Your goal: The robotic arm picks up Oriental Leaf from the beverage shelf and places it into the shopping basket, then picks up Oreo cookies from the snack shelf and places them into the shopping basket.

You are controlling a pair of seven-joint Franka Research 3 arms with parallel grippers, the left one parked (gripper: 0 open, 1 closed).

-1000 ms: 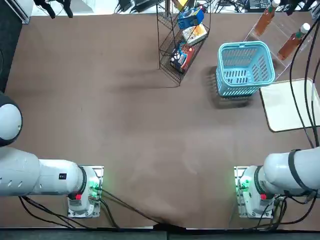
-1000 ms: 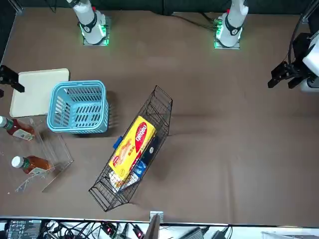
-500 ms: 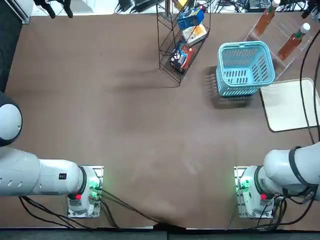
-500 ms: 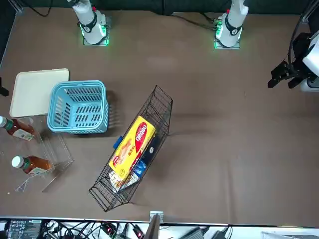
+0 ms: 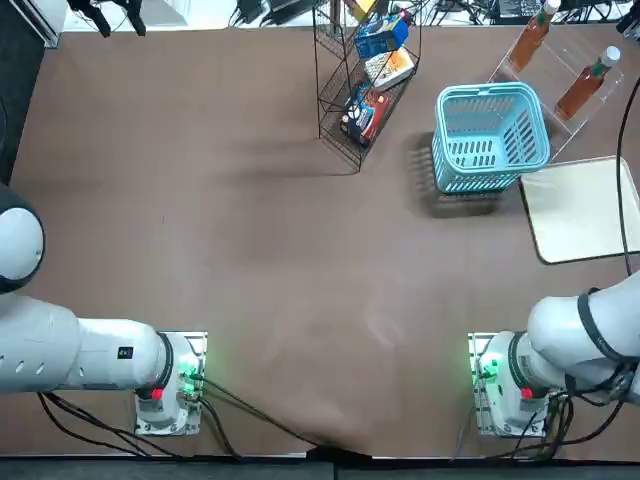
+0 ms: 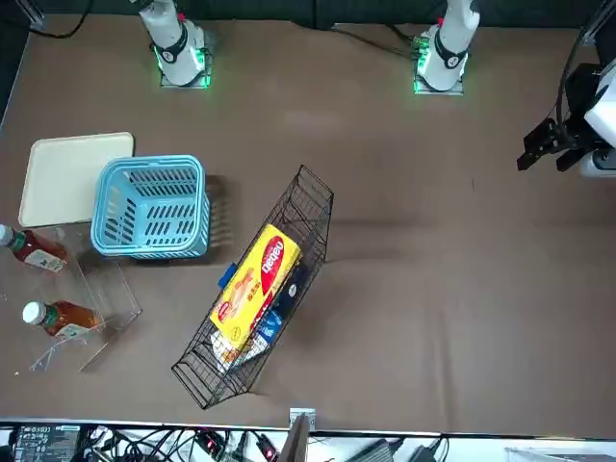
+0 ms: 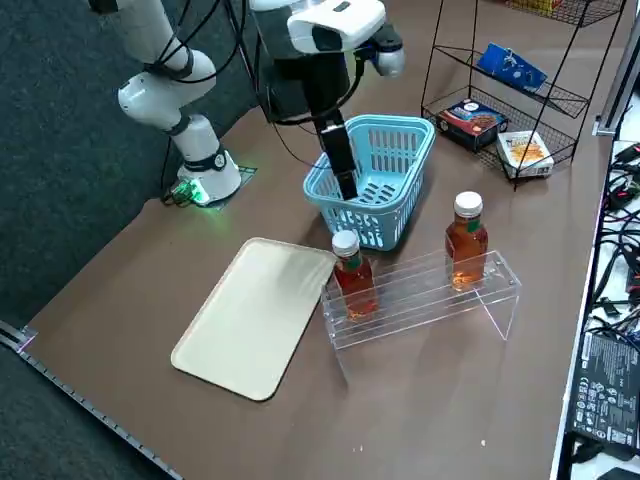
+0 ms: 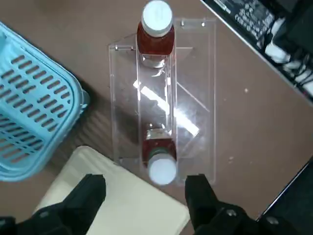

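Two Oriental Leaf bottles with white caps stand in the clear beverage shelf (image 7: pixel 430 295), one (image 7: pixel 352 275) nearer the tray, the other (image 7: pixel 466 240) farther along. My right gripper (image 8: pixel 145 188) hangs open high above the nearer bottle (image 8: pixel 160 156), its cap showing between the fingers (image 8: pixel 88 196). The right gripper (image 7: pixel 343 175) points straight down from the white arm. The turquoise shopping basket (image 5: pixel 490 135) sits beside the rack with nothing in it. The blue Oreo cookies pack (image 7: pixel 510 68) lies on an upper tier of the black wire snack shelf (image 5: pixel 360 80). The gripper is outside the top and front views.
A cream tray (image 7: pixel 255 315) lies flat on the table by the rack and basket. The snack shelf also holds a dark red-and-black pack (image 7: pixel 475 115) and a cream-and-orange box (image 7: pixel 525 150). Black cables trail from the arm near the table's right edge.
The gripper's black tip, seen at the front view's left edge a second ago, has left that picture. The arm's cables in the top view have slid off toward the right edge.
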